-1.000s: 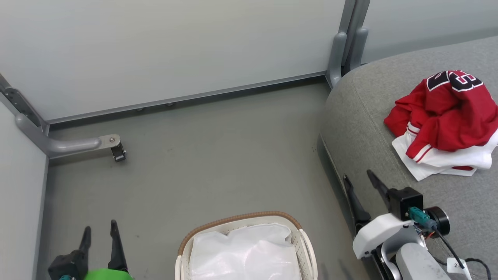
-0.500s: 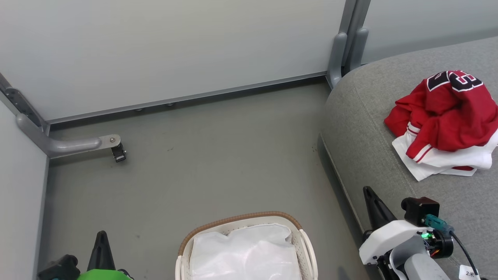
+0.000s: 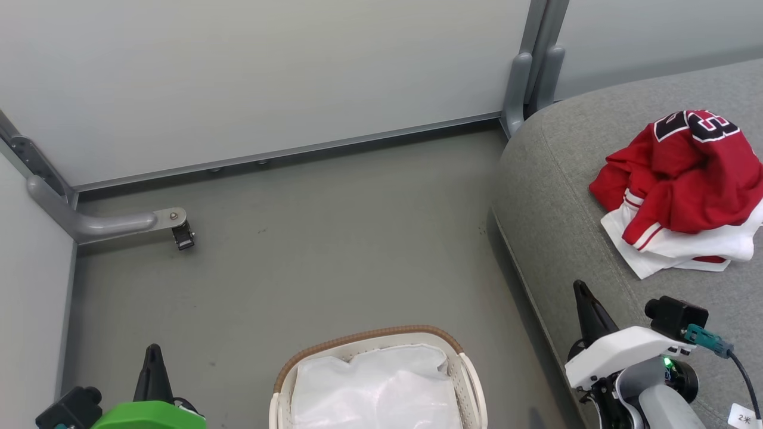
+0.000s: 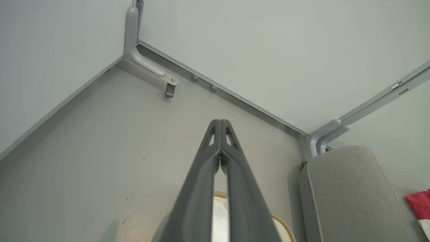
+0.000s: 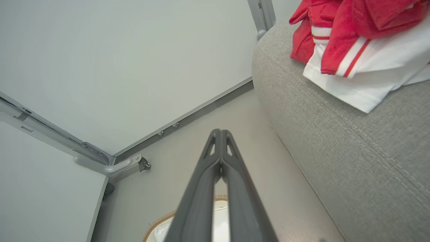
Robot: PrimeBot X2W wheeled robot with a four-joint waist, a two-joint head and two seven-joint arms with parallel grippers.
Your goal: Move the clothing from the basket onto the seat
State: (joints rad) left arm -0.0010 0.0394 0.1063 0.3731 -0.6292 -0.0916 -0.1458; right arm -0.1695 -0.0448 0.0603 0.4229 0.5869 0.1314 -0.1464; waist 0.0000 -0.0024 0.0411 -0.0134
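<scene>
Clothing (image 3: pixel 679 179) heaped on the grey seat (image 3: pixel 566 196) — basket (image 3: pixel 369 336) showing its white lining (image 3: pixel 375 387).
A grey floor (image 3: pixel 334 238) runs to pale wall panels (image 3: pixel 268 77), with the seat's rounded corner at the right and the basket at the bottom edge. A second ago both grippers stood with fingers spread; now the left gripper (image 4: pixel 220 121) and right gripper (image 5: pixel 220 131) have their fingers pressed together on nothing — each sits in much the same place in the head view, and the heap is unmoved.
</scene>
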